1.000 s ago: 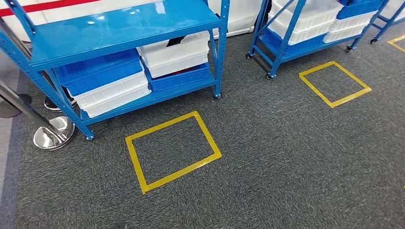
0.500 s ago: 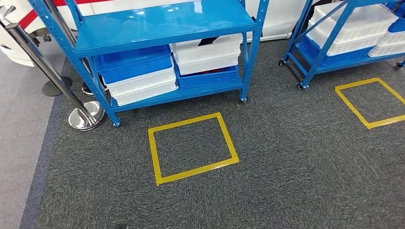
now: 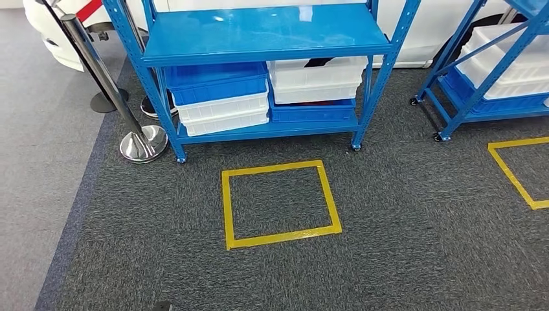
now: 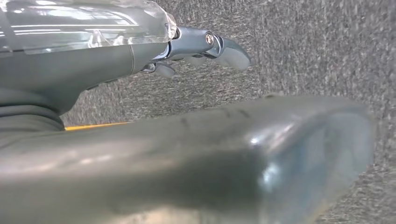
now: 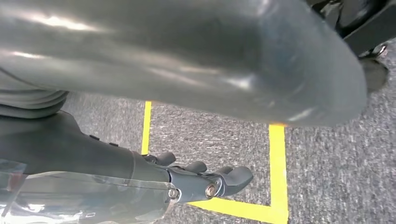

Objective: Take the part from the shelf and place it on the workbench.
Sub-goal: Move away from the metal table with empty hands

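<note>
Both hands hang empty over the carpet (image 3: 401,246), left hand (image 4: 205,46) and right hand (image 5: 205,179) with fingers loosely extended; the shelf (image 3: 259,35) stands ahead.

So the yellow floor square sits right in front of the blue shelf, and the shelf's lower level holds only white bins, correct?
Not quite. In the head view the shelf lower level holds blue bins as well as white bins. The yellow square does sit right in front of it.

Two shelves (image 3: 272,32), roughly ten bins (image 3: 220,81).
</note>
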Controlling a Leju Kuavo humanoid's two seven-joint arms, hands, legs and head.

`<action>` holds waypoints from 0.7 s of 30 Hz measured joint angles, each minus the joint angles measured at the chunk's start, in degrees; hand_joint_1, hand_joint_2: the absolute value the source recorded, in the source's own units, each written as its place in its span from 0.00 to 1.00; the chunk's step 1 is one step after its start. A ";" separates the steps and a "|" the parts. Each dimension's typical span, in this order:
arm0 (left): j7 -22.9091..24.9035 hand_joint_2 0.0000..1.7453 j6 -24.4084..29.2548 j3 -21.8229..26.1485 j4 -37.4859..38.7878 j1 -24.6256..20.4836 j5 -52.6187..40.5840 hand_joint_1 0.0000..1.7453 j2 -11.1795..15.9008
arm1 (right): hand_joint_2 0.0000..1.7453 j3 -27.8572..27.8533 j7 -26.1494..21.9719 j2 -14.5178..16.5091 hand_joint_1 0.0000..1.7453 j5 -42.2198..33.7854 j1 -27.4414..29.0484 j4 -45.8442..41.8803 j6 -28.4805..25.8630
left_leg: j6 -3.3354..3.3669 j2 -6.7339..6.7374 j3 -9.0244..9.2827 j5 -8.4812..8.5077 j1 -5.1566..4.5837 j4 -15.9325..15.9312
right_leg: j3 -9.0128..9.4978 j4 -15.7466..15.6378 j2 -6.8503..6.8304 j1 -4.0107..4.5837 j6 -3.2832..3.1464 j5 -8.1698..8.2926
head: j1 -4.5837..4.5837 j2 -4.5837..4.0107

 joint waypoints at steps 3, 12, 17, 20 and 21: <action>0.07 0.00 -0.29 -0.02 0.00 -0.13 -0.04 0.00 0.00 | 0.00 -0.34 0.10 -0.02 0.00 -0.09 -0.01 0.03 0.16 | -0.95 -0.33 0.33 -0.90 -0.22 0.14 | 2.55 -5.83 0.32 0.32 -0.72 1.09 | -0.02 0.00; 0.26 0.00 -0.71 -0.94 0.00 -0.19 -0.20 0.00 0.34 | 0.00 -0.53 0.70 0.06 0.00 -0.53 0.03 0.01 0.23 | -2.94 0.64 -8.78 -5.92 0.44 16.36 | 6.73 -7.02 -0.29 0.01 -2.59 -1.81 | -0.02 0.01; 0.32 0.00 -0.90 -1.20 0.01 0.01 -0.51 0.00 0.47 | 0.00 -0.59 0.73 0.11 0.00 -0.66 0.17 0.04 0.18 | -1.67 0.95 -6.63 3.59 -0.03 4.86 | 10.12 -7.04 -0.34 0.17 -1.66 -4.87 | -0.02 0.00; 0.34 0.00 -1.02 -1.35 0.01 -0.18 -0.98 0.00 0.53 | 0.00 -0.72 0.74 0.15 0.00 -0.71 -0.14 0.07 0.18 | -0.54 0.98 -5.11 2.47 -0.40 2.65 | 10.82 -6.54 -0.45 0.11 -0.41 -5.13 | -0.03 0.02; 0.33 0.00 -1.03 -1.37 0.01 -0.20 -1.01 0.00 0.54 | 0.00 -0.77 0.74 0.15 0.00 -0.71 -0.31 0.05 0.18 | -0.18 0.90 -4.58 2.20 -0.32 2.19 | 10.41 -5.24 -0.46 0.06 -0.04 -4.58 | -0.02 0.02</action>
